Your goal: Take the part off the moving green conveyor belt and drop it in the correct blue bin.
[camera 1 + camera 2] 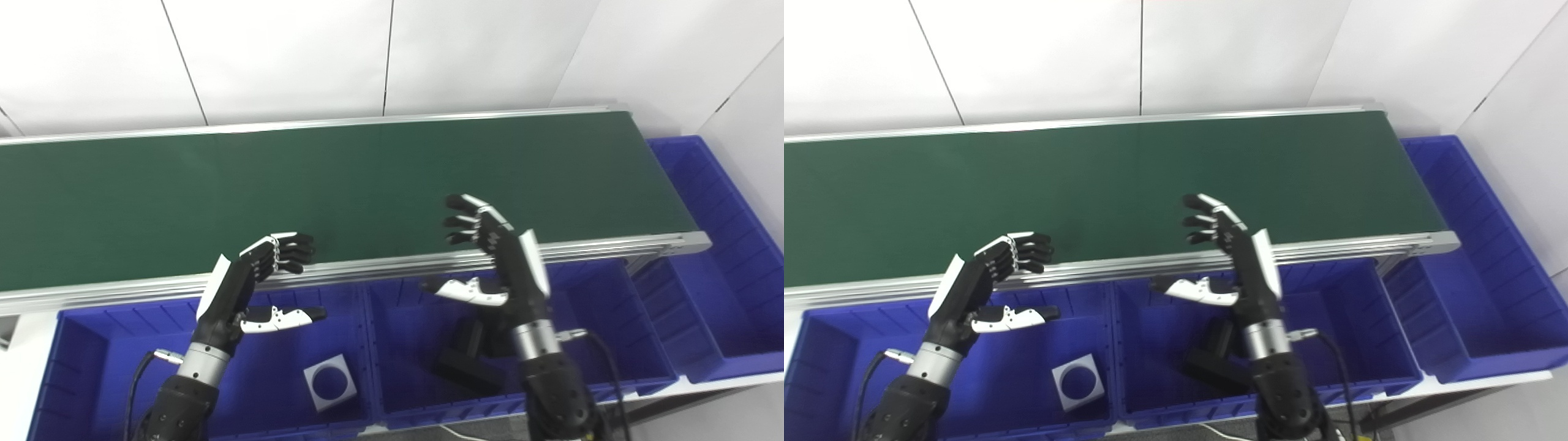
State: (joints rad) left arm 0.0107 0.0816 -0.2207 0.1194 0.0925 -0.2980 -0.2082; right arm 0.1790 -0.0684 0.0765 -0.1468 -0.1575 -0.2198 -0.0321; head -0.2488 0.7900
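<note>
Green conveyor belt (343, 184) bare, white wall panels (294, 55) behind.

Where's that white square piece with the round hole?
The white square part lies on the floor of the left blue bin, near its right wall, below the left hand.

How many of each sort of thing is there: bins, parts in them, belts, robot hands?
Blue bins: 3 (left, middle, right end)
Parts in bins: 2 (white square part with a round hole, black part)
Green conveyor belts: 1
Hands: 2 (left hand, right hand)
Total: 8
</note>
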